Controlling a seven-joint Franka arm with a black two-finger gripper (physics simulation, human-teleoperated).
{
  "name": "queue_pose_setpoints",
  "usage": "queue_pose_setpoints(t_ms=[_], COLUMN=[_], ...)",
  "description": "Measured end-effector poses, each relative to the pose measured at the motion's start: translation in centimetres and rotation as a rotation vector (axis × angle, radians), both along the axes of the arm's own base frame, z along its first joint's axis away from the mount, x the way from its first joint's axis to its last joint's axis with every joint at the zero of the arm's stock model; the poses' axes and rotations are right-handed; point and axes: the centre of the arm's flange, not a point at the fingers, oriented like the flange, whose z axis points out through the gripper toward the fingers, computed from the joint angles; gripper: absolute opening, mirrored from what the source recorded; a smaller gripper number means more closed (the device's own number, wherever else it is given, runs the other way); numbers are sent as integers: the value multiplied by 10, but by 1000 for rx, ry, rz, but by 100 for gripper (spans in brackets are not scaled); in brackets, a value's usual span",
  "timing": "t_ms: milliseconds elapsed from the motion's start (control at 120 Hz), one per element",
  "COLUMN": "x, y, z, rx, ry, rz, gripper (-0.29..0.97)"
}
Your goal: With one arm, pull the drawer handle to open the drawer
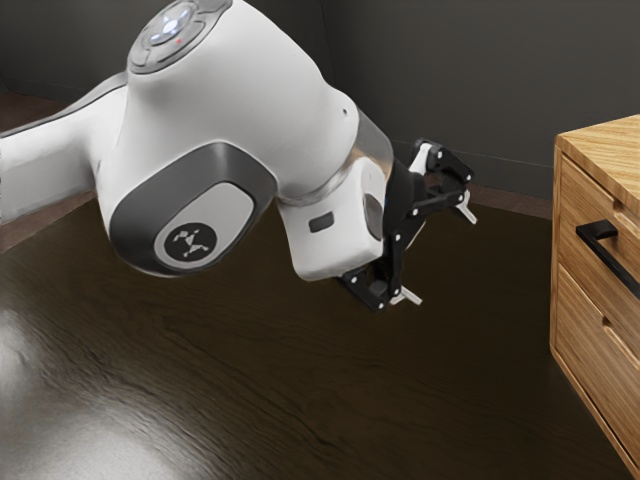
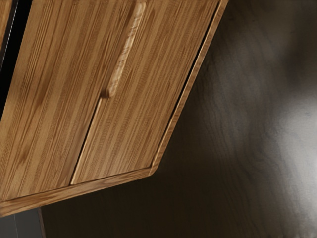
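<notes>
Fingers (image 1: 466, 212) spread wide, gripping nothing, well apart from the black handle (image 1: 605, 255) on the upper drawer (image 1: 582, 202) at the exterior view's right. Best to line up square, straddle the handle, close firmly, then pull straight back.

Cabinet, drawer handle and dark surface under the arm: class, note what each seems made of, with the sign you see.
Cabinet: light wood, satin finish; striped grain runs across its fronts. Drawer handle: plain matt black bar without grain, perhaps metal or plastic. Dark surface: dark-stained wood, semi-gloss; faint grain and soft light patches.
</notes>
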Motion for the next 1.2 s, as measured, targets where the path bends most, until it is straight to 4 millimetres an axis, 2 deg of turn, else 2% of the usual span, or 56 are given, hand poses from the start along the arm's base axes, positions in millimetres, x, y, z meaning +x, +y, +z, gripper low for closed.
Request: queue_pose_setpoints(t_ms=[108, 317, 400, 533, 667, 817, 975, 1200], x=[1, 28, 33, 35, 62, 86, 77, 72], y=[-7, -31, -31, -28, -38, -28, -59, -61], z=[0, -14, -4, -4, -28, -31, -27, -19], rx=[49, 117, 115, 128, 119, 103, 83, 74], ry=[-20, -20, -25, -15, 25, -7, -58, -82], rz=[-28, -65, -81, -102, -146, -162, -249, -281], gripper=[68, 68, 68, 68, 68, 68, 68, 68])
